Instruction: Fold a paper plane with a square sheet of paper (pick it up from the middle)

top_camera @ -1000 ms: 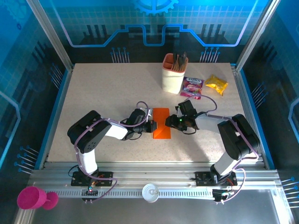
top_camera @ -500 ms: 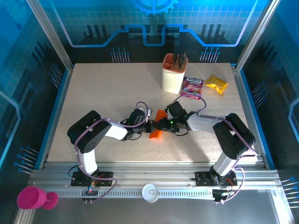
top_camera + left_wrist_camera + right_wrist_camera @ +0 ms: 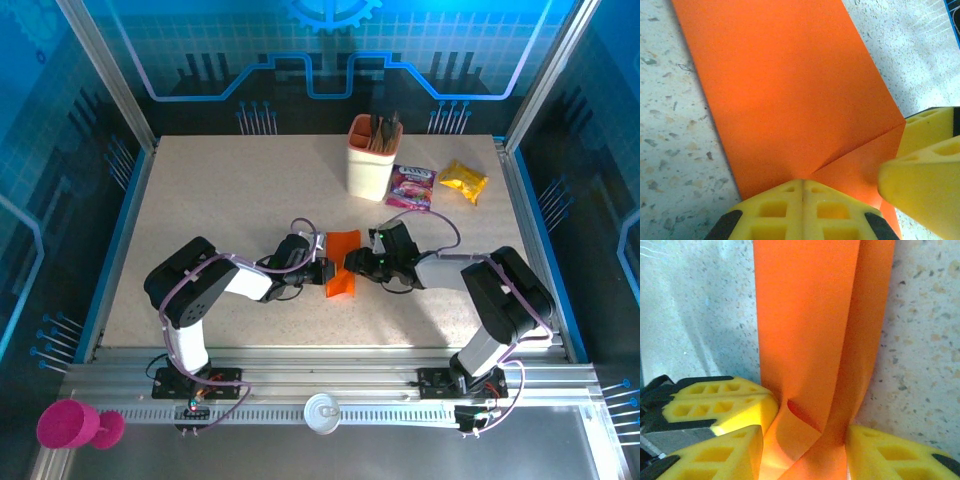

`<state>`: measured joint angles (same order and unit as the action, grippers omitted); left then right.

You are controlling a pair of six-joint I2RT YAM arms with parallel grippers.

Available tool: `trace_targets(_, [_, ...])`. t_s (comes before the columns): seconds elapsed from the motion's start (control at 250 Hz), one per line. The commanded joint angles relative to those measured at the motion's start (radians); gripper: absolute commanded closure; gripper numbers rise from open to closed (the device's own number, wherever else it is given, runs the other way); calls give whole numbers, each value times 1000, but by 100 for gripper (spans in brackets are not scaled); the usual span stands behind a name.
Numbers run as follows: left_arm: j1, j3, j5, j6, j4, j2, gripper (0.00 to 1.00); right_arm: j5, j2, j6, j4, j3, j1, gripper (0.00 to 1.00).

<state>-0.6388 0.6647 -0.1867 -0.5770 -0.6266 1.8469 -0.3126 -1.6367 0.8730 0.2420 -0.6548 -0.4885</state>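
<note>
Since half a second ago the right gripper (image 3: 360, 264) has drawn back toward 3 o'clock, and the bright orange square sheet of paper (image 3: 341, 272), then bunched up under it, now lies longer and flatter again. The sheet sits mid-table on the speckled tabletop (image 3: 220, 200), a little toward 6 o'clock, folded to a strip with 1 diagonal crease showing in the left wrist view. The left gripper (image 3: 324, 271), fingers pressed together, pins the strip's 9 o'clock edge. The right jaws stand partly spread with a raised curl of paper between them; I cannot tell whether they bear on it. I judge a flap is being folded over. To do it well I would keep the left pin firm, carry the curl low and straight toward 9 o'clock, then press along the crease without dragging the sheet.
</note>
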Motion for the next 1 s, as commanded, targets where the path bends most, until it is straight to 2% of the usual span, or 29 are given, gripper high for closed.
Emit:
trace_targets(0.0, [22,-33,3,0,76,23,100,-56,-13,45,171,29,20,53])
trace_targets(0.144, [24,-34,2,1,78,21,100,-89,-37,76,288,60,37,53])
trace_targets(0.336, [25,-35,2,4,83,17,100,-117,-73,84,345,57,43,53])
trace_targets(0.995, [28,-32,2,9,102,7,100,-185,-229,-16,307,-77,132,52])
